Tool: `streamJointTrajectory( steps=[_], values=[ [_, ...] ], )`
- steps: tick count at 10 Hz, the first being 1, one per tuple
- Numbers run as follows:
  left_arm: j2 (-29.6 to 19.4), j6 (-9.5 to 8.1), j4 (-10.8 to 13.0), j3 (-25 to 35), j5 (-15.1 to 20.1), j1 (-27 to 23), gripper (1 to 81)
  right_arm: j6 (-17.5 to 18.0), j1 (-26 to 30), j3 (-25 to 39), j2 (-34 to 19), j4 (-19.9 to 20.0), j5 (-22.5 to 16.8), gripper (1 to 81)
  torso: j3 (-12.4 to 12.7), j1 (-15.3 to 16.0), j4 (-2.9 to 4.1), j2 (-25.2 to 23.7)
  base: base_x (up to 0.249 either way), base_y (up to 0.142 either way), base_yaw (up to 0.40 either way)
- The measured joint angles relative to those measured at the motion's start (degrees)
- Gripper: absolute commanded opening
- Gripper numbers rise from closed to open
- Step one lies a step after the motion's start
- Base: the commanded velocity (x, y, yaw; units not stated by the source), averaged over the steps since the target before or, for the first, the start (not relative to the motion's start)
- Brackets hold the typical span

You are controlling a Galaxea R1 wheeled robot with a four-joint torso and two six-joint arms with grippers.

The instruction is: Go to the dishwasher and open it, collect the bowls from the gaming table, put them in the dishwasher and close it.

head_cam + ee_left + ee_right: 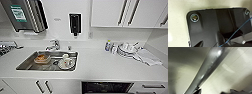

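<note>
Head cam: white counter (100, 65), steel sink (25, 65) w/ dishes, dishwasher (106, 87) below counter edge, dark interior visible. Grippers' open/closed state: can't tell. R wrist cam: shiny metal bar (209, 68) close up.

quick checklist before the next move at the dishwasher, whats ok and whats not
1. Robot faces the counter and sink: ok.
2. Dishwasher in view, below the counter edge, right of the sink: ok.
3. Dishwasher door open enough: cannot tell; a dark interior shows at the frame's bottom edge.
4. Right wrist view looks along a shiny metal bar, perhaps the handle: cannot tell.
5. Grippers open or shut: cannot tell.
6. Dishes on the counter sit well back from the edge: ok.
</note>
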Motion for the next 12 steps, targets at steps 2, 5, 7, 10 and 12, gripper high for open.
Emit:
streamJointTrajectory(
  steps=[2,5,7,10,12],
  values=[
    [0.00,0.00,-0.02,0.00,0.00,0.00,81.1,0.00,2.62,3.45,0.17,0.00,1.91,81.1,0.00,0.00,0.00,0.00,0.000,0.000,0.000],
    [0.07,0.02,-0.05,0.00,0.00,0.02,81.1,-0.07,-1.68,1.24,1.63,-4.79,0.76,81.1,0.00,0.00,0.00,0.00,0.000,0.000,0.000],
    [0.20,0.05,-0.13,0.00,-0.02,0.00,81.1,-0.49,-6.17,-5.38,4.33,-11.33,0.12,81.1,0.00,0.00,0.00,0.00,0.000,0.000,0.000],
    [0.22,0.02,-0.16,0.66,0.00,-0.12,81.1,-1.01,-11.25,-21.14,7.96,-19.93,-0.02,81.1,0.00,0.00,0.00,0.00,0.000,0.000,0.000],
    [0.35,0.05,-0.13,0.83,0.00,-0.32,81.1,-1.18,-14.06,-32.49,12.90,-24.83,0.15,81.1,0.00,0.00,0.00,-0.02,0.000,0.000,0.000]
  ],
)
